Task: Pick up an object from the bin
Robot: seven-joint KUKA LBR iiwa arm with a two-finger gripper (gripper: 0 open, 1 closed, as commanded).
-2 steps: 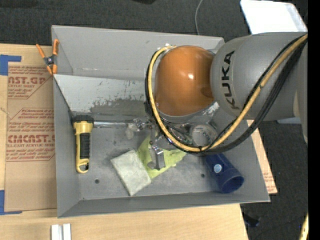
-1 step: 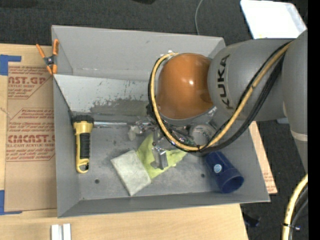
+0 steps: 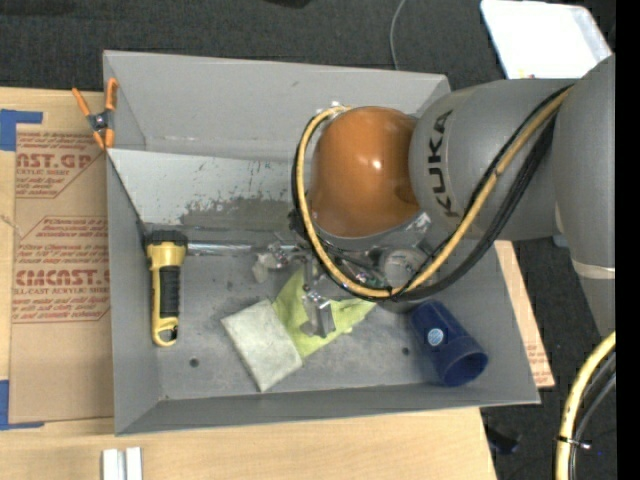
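Note:
My gripper (image 3: 322,316) reaches down in the middle of the bin, its tip resting on a yellow-green cloth (image 3: 345,318) that lies crumpled on the floor. A white rectangular pad (image 3: 260,340) lies just left of the cloth, touching its edge. To the right, near the bin's front right corner, a dark blue cup (image 3: 447,343) lies on its side. The upper part of the gripper is hidden by the arm's orange dome.
A yellow and black handled tool (image 3: 164,293) lies along the left wall. A thin metal rod (image 3: 225,249) runs from its top toward the bin's middle, ending in a small metal piece (image 3: 270,261) near the arm. The arm covers the bin's back right.

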